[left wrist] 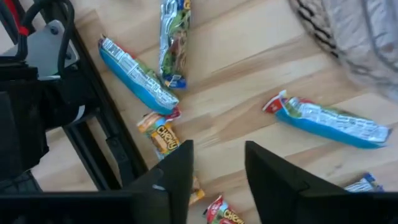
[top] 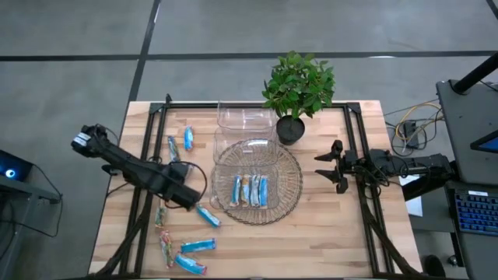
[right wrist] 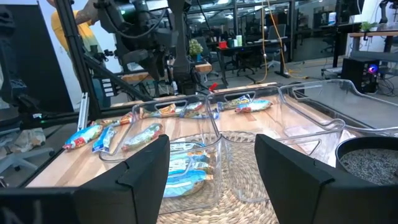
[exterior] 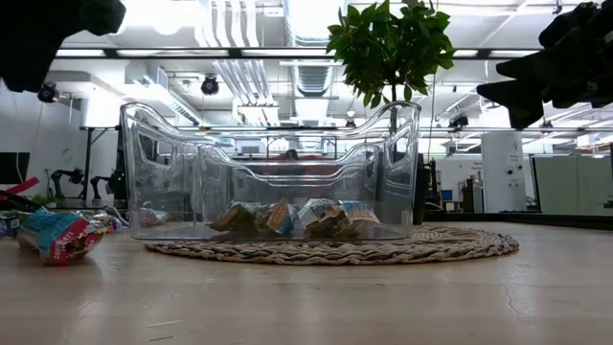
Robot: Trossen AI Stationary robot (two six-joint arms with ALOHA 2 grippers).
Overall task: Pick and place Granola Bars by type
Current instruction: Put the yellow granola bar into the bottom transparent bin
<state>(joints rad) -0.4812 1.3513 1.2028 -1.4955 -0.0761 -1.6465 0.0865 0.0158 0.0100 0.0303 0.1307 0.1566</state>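
Several blue-foil granola bars [top: 250, 190] lie flat in the clear container [top: 257, 159] on the woven mat [top: 292, 204]. Loose bars lie on the wood: two near the far left [top: 188, 138], one blue bar [top: 208, 215] by the mat, and several near the front edge [top: 197, 246]. My left gripper [left wrist: 217, 180] hovers open over bare wood, between an orange-marked bar [left wrist: 161, 134] and a blue bar [left wrist: 329, 121]. My right gripper [top: 331, 167] waits open to the right of the mat, facing the container [right wrist: 186, 168].
A second clear container [top: 245, 117] stands behind the first, with none of the bars in it. A potted plant [top: 299, 85] sits at the far edge beside it. Black frame rails [top: 144, 167] run along both table sides. Bare wood shows at the front right.
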